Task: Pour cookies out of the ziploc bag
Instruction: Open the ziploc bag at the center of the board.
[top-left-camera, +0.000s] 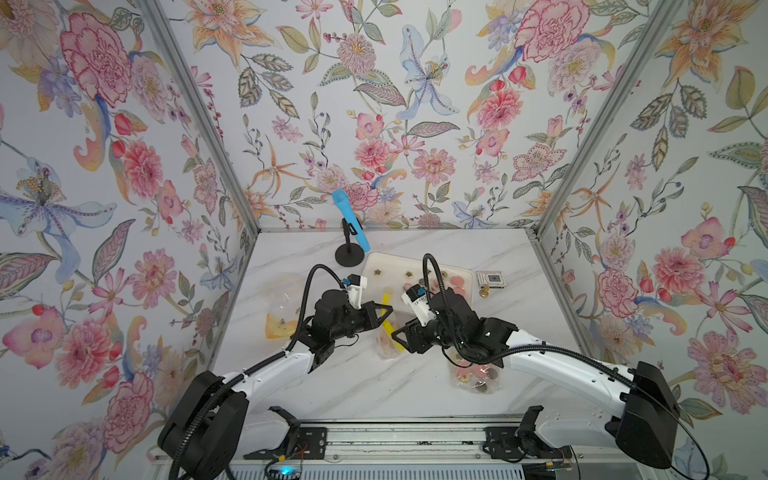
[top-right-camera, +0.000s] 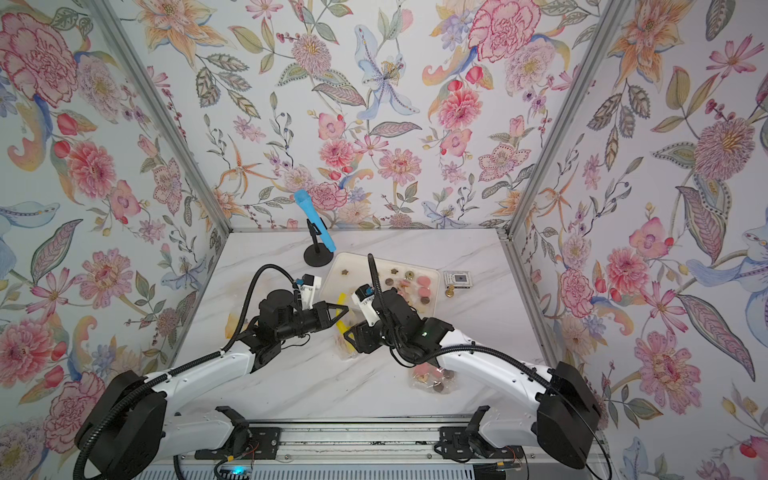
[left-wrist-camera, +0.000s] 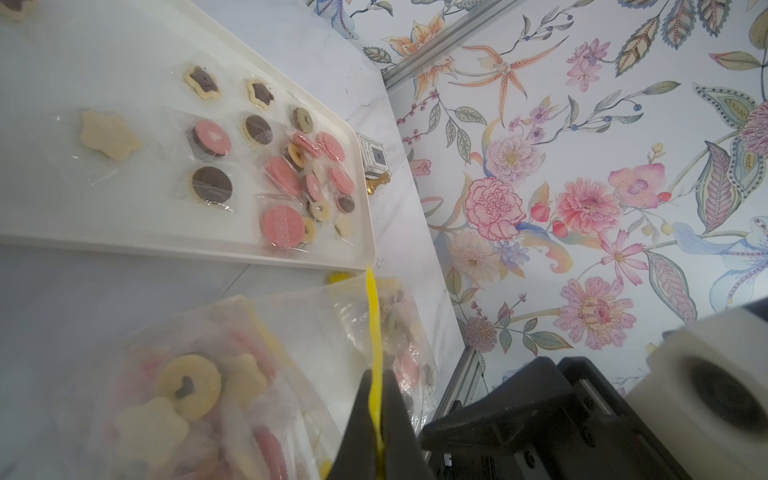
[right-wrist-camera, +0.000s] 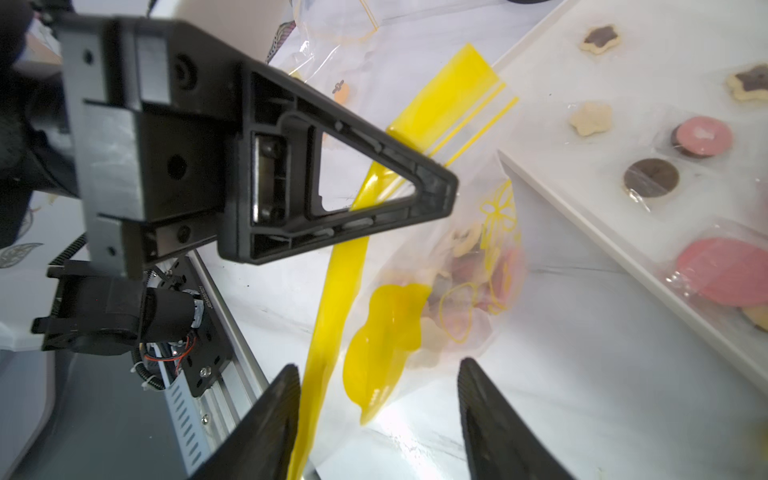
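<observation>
The left hand (left-wrist-camera: 376, 376) is pinched tight on the yellow zip strip (left-wrist-camera: 372, 316) of the bag (left-wrist-camera: 299, 332), which sits on the desk (top-left-camera: 353, 382) just beside the tray (left-wrist-camera: 166, 247). The right hand (right-wrist-camera: 379, 365) gapes open, holding nothing. Cookies (left-wrist-camera: 189, 386) fill the bag; others lie on the tray.

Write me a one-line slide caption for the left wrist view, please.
Left gripper shut on the yellow zip strip of a cookie-filled ziploc bag, beside a cream tray holding wrapped cookies.

spare bag (top-left-camera: 478, 382): partly under right arm (top-left-camera: 540, 357) | cookies (left-wrist-camera: 189, 386) nearest lens: blurred
</observation>
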